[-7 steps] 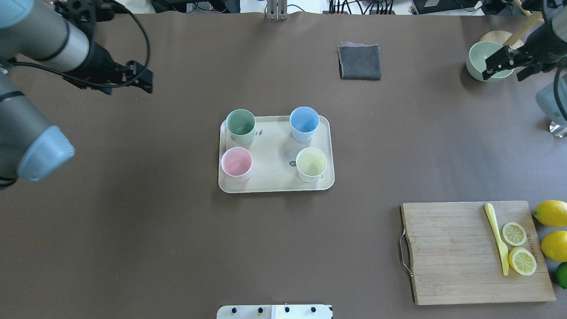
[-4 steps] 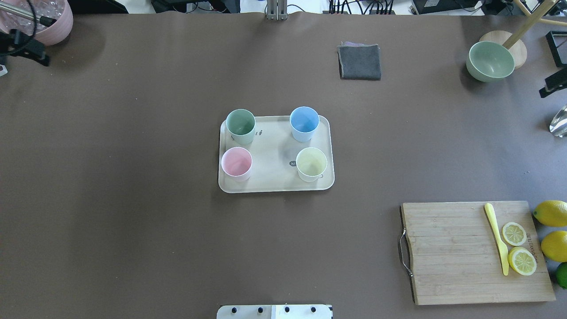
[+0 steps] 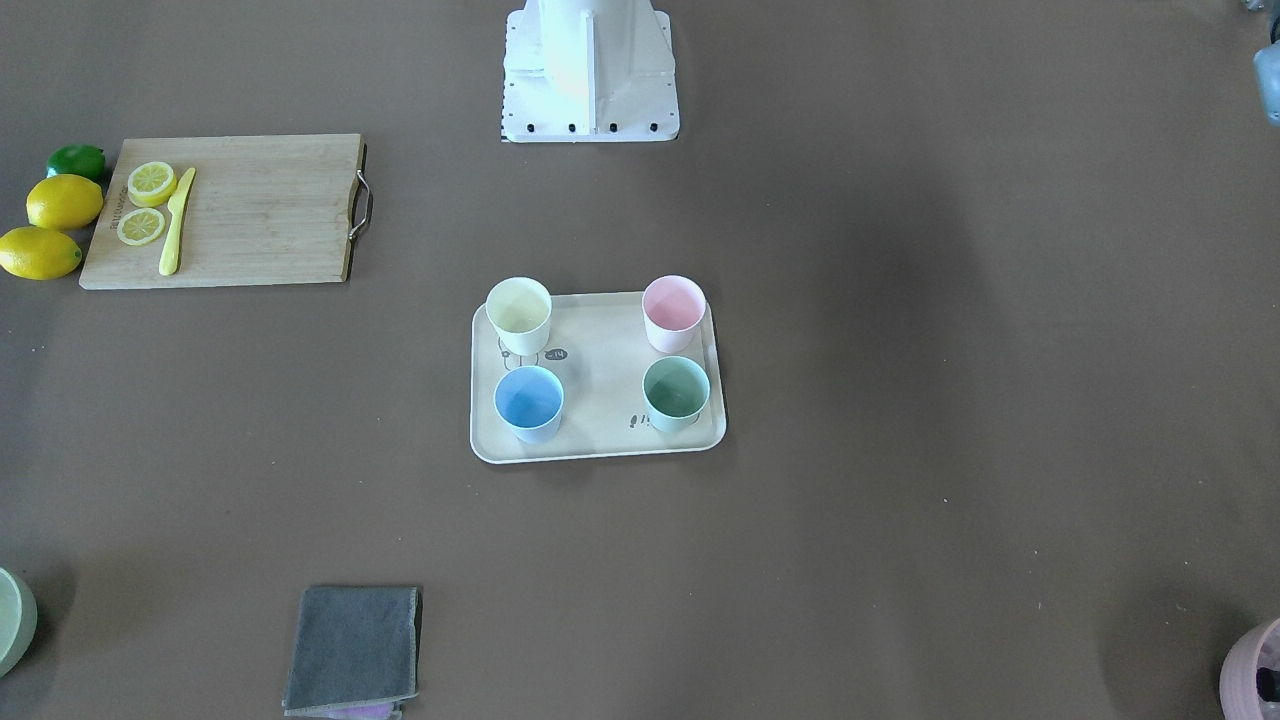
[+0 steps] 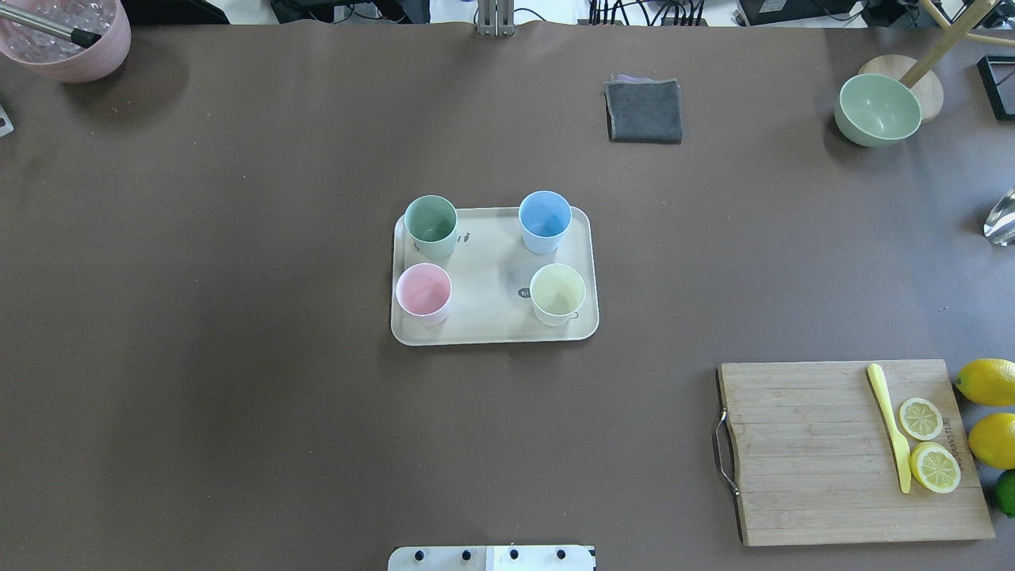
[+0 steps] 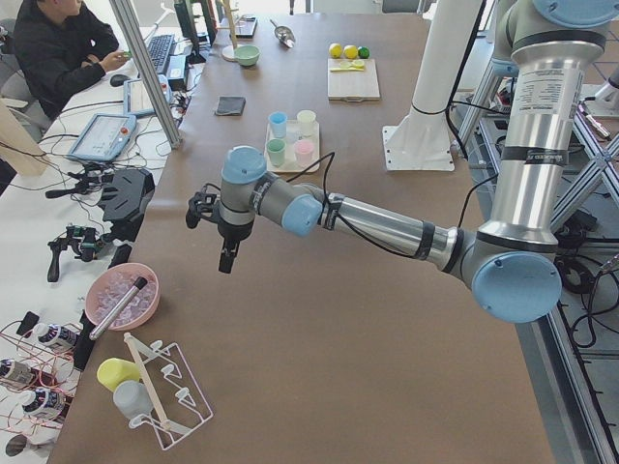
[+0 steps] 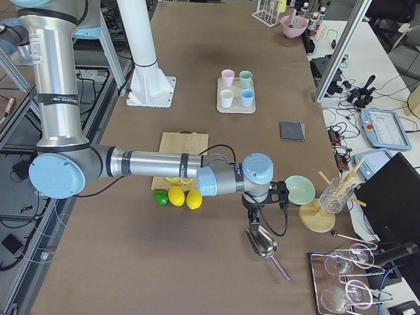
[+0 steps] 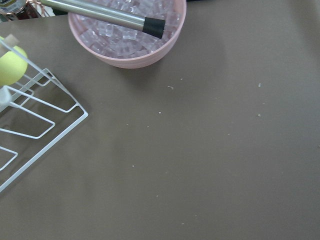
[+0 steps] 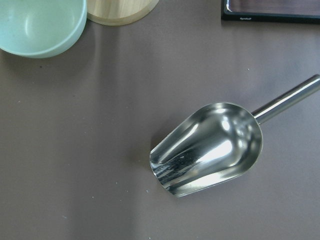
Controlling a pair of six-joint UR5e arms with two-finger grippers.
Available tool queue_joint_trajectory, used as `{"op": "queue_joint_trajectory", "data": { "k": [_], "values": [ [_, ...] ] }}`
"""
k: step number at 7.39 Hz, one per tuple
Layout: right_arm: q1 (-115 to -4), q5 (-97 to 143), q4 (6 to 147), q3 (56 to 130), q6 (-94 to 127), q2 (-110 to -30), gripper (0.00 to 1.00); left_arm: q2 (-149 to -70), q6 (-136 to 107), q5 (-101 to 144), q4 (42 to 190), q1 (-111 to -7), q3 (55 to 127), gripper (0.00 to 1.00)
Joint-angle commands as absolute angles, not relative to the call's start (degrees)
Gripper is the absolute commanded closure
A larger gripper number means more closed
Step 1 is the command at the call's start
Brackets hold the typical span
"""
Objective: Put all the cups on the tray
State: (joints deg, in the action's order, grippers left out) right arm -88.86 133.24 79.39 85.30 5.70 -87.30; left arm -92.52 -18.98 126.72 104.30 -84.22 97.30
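Observation:
The cream tray (image 4: 492, 274) lies mid-table. On it stand the four cups upright: mint green (image 4: 430, 222), light blue (image 4: 545, 218), pale pink (image 4: 423, 290) and pale yellow (image 4: 557, 291). The front-facing view shows the same tray (image 3: 600, 370) with all four cups inside the rim. My left gripper (image 5: 225, 259) shows only in the exterior left view, far from the tray, near the pink pot; it is open. My right gripper (image 6: 251, 213) shows only in the exterior right view, over a metal scoop; it is open.
A mauve-pink pot (image 4: 67, 40) of ice stands back left beside a white wire rack (image 7: 30, 125). A pale green bowl (image 4: 877, 109) and a metal scoop (image 8: 210, 150) are back right. A grey cloth (image 4: 644, 111) lies at the back. A cutting board (image 4: 825, 452) with lemons sits front right.
Both arms have pulled back out of the overhead view, the left one to the left, the right one to the right. The tray and cups have not moved.

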Motion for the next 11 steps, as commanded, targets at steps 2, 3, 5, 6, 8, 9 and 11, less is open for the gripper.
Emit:
{"op": "queue_joint_trajectory", "data": {
  "k": [2, 3, 5, 6, 8, 9, 11],
  "values": [
    [-90.96, 133.60, 84.42, 87.78, 5.19, -87.11, 0.00, -88.70, -14.41, 133.53, 103.98, -91.74, 95.97, 0.02],
    [-91.14, 133.33, 89.42, 91.54, 5.10, -87.10, 0.00, -88.59, -14.50, 136.73, 103.28, -92.37, 96.41, 0.02],
    [-91.06, 132.89, 92.11, 93.08, 5.10, -87.45, 0.00, -86.14, -14.59, 136.67, 103.36, -92.64, 97.82, 0.02],
    [-90.97, 132.02, 92.11, 92.73, 5.88, -87.54, 0.00, -86.13, -14.85, 136.58, 103.45, -92.64, 97.82, 0.02],
    [-90.97, 132.27, 91.76, 92.64, 5.36, -87.98, 0.00, -86.13, -14.94, 136.58, 103.36, -92.55, 97.56, 0.02],
    [-90.97, 132.36, 91.84, 92.64, 5.27, -87.89, 0.00, -86.22, -15.03, 136.58, 103.36, -92.46, 97.47, 0.02],
    [-90.88, 131.92, 91.85, 92.55, 5.19, -87.71, 0.00, -86.39, -15.12, 136.58, 103.36, -92.46, 97.65, 0.02]
  ]
}}
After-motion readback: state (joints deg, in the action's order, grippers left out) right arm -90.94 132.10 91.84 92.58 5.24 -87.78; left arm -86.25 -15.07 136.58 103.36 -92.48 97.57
